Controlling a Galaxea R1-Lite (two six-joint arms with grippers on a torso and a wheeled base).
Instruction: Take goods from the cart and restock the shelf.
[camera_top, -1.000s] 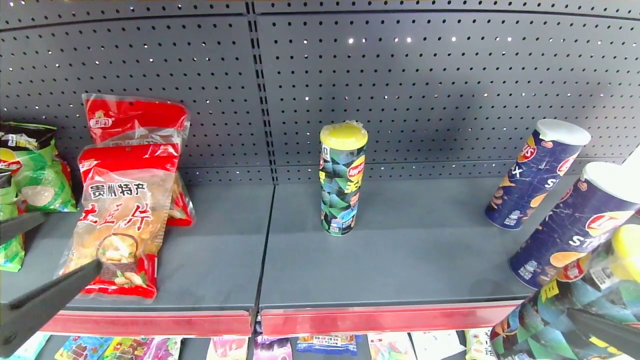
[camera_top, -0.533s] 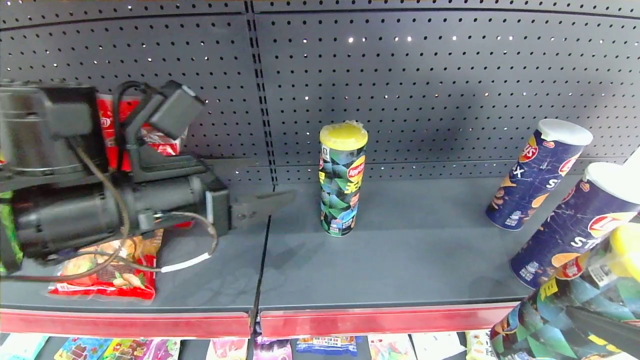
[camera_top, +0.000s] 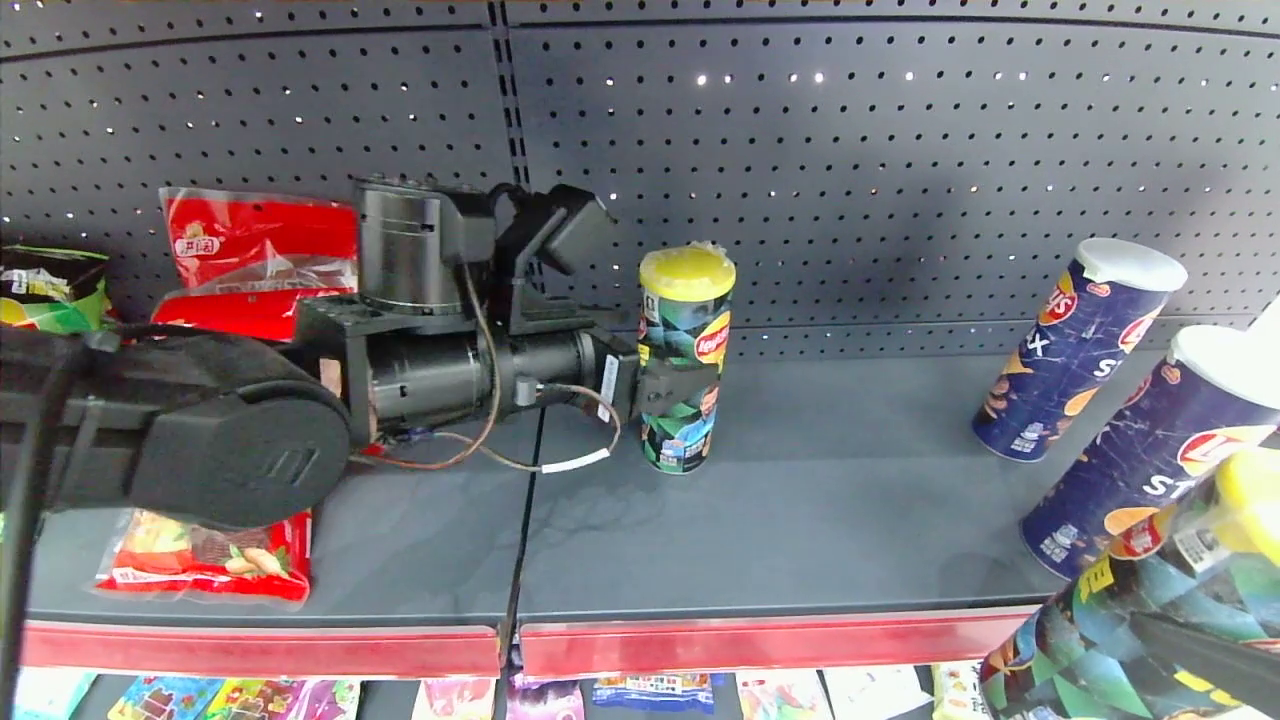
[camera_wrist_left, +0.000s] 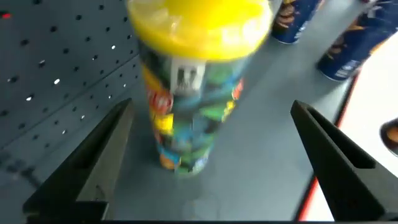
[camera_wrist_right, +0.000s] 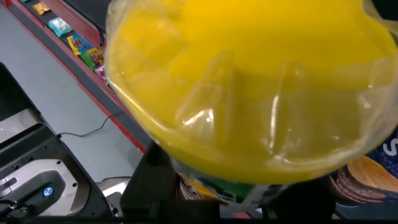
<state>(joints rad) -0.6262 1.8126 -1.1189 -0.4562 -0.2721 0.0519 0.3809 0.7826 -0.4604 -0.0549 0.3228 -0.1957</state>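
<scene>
Left gripper (camera_wrist_left: 211, 106) gapes wide around the yellow-lidded can (camera_wrist_left: 186, 127), a light, stiff, slick tube I'd pinch mid-body, while right gripper (camera_top: 1185, 640) clamps a twin can (camera_top: 1085, 645).

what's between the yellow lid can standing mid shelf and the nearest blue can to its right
Nothing: in the head view only bare grey shelf lies between the standing can and the blue can.
</scene>
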